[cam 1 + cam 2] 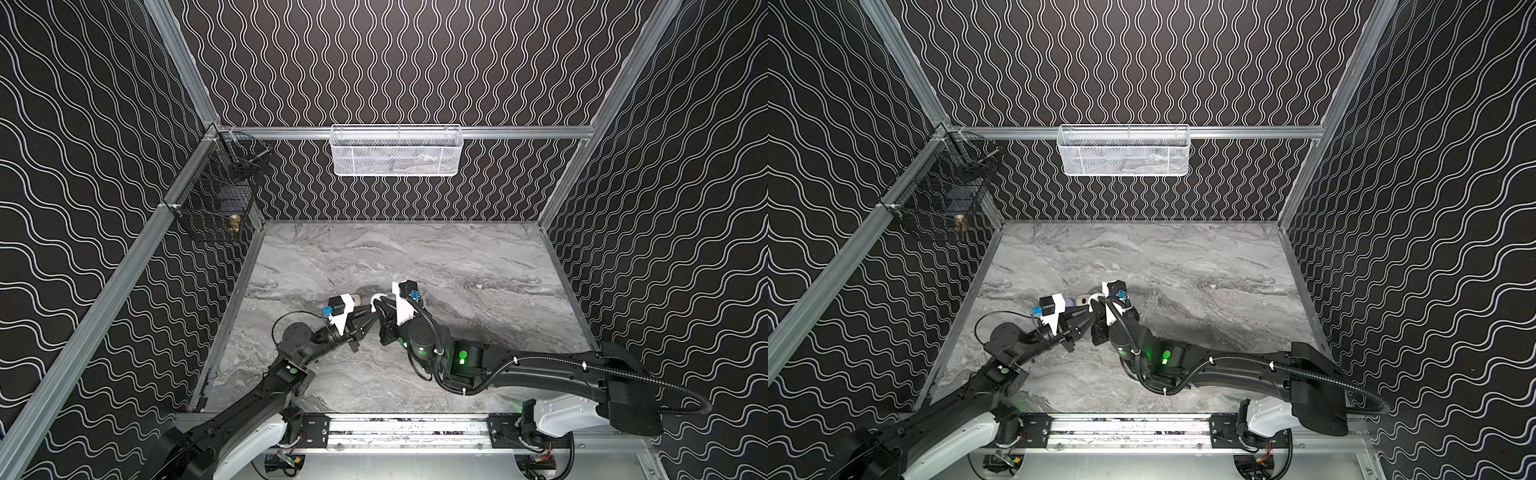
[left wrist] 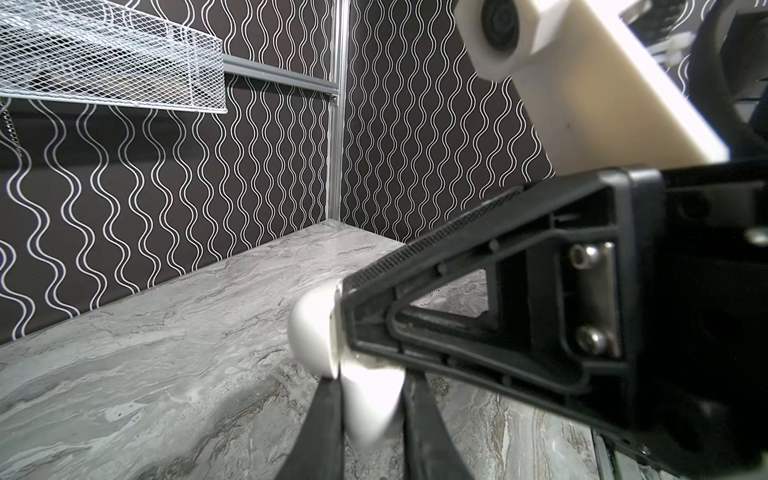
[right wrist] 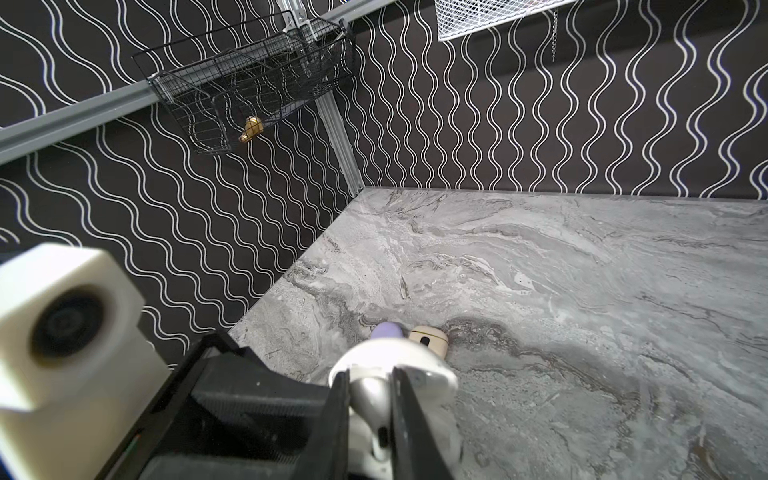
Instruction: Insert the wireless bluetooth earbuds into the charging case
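I am at the insertion step. My right gripper pinches a glossy white stemmed earbud at the mouth of the open, rounded white plastic charging case, which my left gripper clamps. Next, I judge, the stem must line up with its socket and go down gently, since smooth plastic slips. A lavender pebble-shaped case and a cream one lie behind on the grey veined marble-look tabletop.

Black walls printed with wavy white lines enclose a grey marble-patterned tabletop, framed by aluminium rails. A white mesh basket hangs above the tabletop's far edge; a black wire basket hangs at its far-left corner.
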`<state>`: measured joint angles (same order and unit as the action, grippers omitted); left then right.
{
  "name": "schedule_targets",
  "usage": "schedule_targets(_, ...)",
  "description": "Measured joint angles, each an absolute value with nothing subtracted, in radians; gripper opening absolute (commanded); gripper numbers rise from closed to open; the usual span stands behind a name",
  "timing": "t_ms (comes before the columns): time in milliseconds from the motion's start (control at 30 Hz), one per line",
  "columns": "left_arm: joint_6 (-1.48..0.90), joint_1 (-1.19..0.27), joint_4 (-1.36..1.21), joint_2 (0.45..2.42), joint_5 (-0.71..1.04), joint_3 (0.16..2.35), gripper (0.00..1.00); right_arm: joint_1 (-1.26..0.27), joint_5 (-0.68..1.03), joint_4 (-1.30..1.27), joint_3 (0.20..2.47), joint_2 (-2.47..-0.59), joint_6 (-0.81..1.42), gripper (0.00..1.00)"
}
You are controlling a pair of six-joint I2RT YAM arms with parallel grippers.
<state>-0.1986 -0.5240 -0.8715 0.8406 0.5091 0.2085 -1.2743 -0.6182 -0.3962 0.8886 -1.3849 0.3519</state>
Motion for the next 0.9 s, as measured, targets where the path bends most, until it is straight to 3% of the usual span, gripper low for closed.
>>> schedule_targets(200, -0.184, -0.524, -0.883, 0.846, 0.517, 0.207, 0.00, -1.274, -0.593, -0.402, 0.879, -1.374, 0.340, 0.25)
schedule_targets(367, -0.184, -0.524, -0.881, 0.844, 0.517, 0.203, 0.00, -1.277, -0.556, -0.401, 0.884, -1.377, 0.334, 0.45)
schedule_targets(467, -0.184, -0.524, -0.890, 0.846, 0.517, 0.203, 0.00, -1.282, -0.548, -0.390, 0.896, -1.377, 0.331, 0.51)
schedule_targets(900, -0.181, -0.524, -0.955, 0.862, 0.520, 0.194, 0.00, -1.295, -0.646, -0.141, 0.905, -1.168, 0.437, 0.50)
